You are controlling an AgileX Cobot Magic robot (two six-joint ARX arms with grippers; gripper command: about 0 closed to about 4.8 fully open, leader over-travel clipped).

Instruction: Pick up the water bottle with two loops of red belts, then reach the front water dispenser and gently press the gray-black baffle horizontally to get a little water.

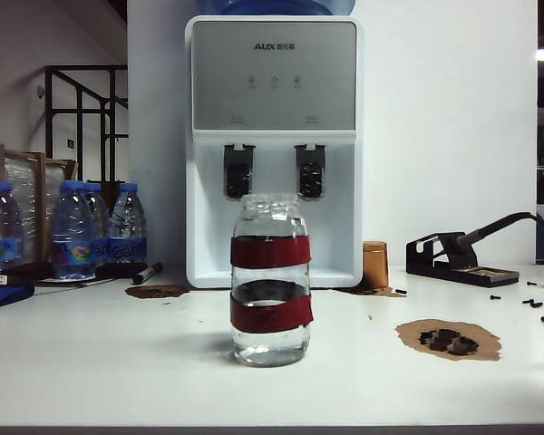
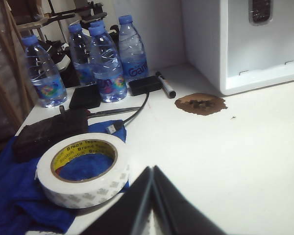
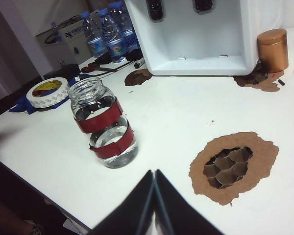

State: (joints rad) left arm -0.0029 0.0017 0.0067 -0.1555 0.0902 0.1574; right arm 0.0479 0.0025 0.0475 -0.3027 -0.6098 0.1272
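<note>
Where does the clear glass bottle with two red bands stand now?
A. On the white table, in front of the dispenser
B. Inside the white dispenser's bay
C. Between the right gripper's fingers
A: the clear glass bottle with two red bands stands on the white table, before the white dispenser, touched by neither gripper.

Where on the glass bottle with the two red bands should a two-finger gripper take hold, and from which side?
Grip the water bottle around its body, at the upper red band, coming in level from the near side. It stands upright, round, and open-mouthed, so a side grip probably keeps it level. The right gripper is shut and nearest; the left gripper, also shut, is farther off.
</note>
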